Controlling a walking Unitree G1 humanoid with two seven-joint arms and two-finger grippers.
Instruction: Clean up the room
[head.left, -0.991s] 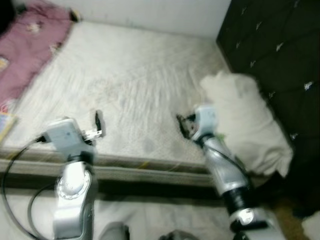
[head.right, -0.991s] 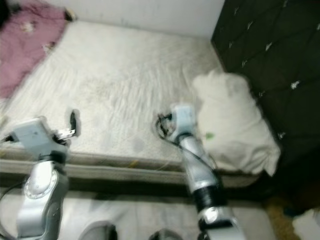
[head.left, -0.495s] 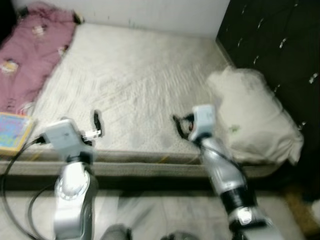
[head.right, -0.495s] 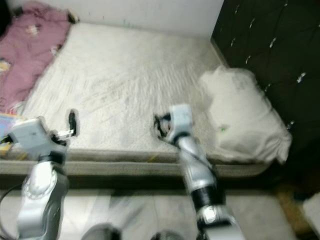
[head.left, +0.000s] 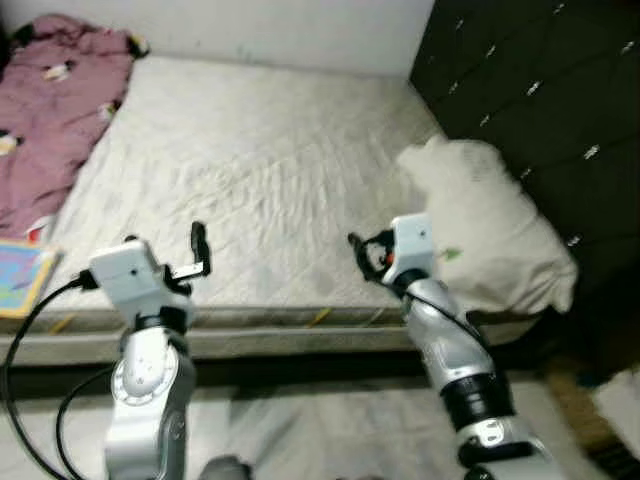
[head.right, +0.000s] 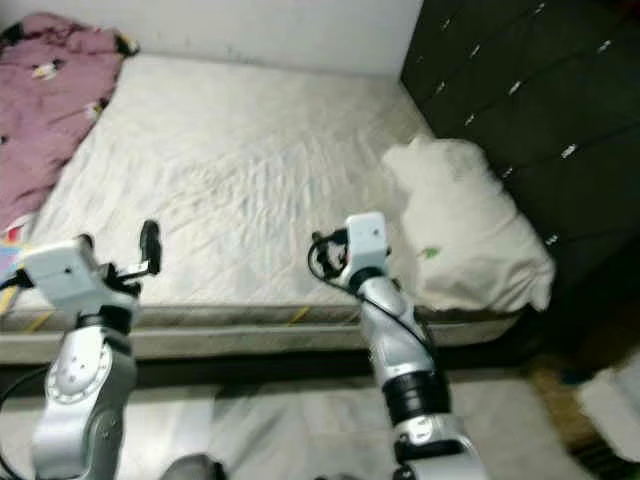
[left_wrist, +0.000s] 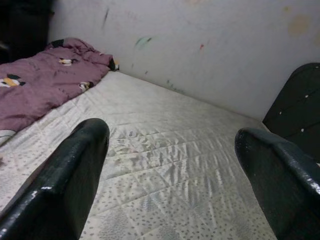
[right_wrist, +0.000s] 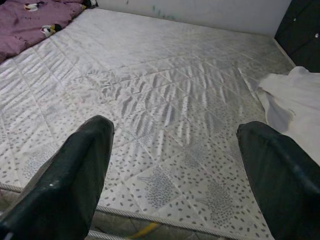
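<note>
You are looking at a tidy-up that, by my reading, is barely getting under way: nothing is being carried, and the bedding is lying scattered. The bare white quilted mattress (head.left: 250, 170), stitched in diamonds with a fine speckled print and a corded edge, is taking up the middle of the head views. The crumpled mauve blanket with small cartoon patches (head.left: 50, 110) is sitting bunched at about 10 o'clock against the pale scuffed wall (left_wrist: 200, 45), and the soft, lumpy white pillow (head.left: 490, 230) is slumping at about 3 o'clock, leaning on the black tufted headboard with shiny studs (head.left: 540, 90). A flat, brightly printed book or card (head.left: 22, 280) is lying at 9 o'clock on the mattress edge, blurred. Your left gripper (head.left: 199, 247) is hovering over the near edge at about 8 o'clock, its smooth, rounded black jaws spread wide and holding nothing; your right gripper (head.left: 367, 258) is hanging just right of centre, just beside the pillow but apart from it, jaws likewise parted and empty. The blanket, the pillow and the printed item all seem to be waiting for you.
</note>
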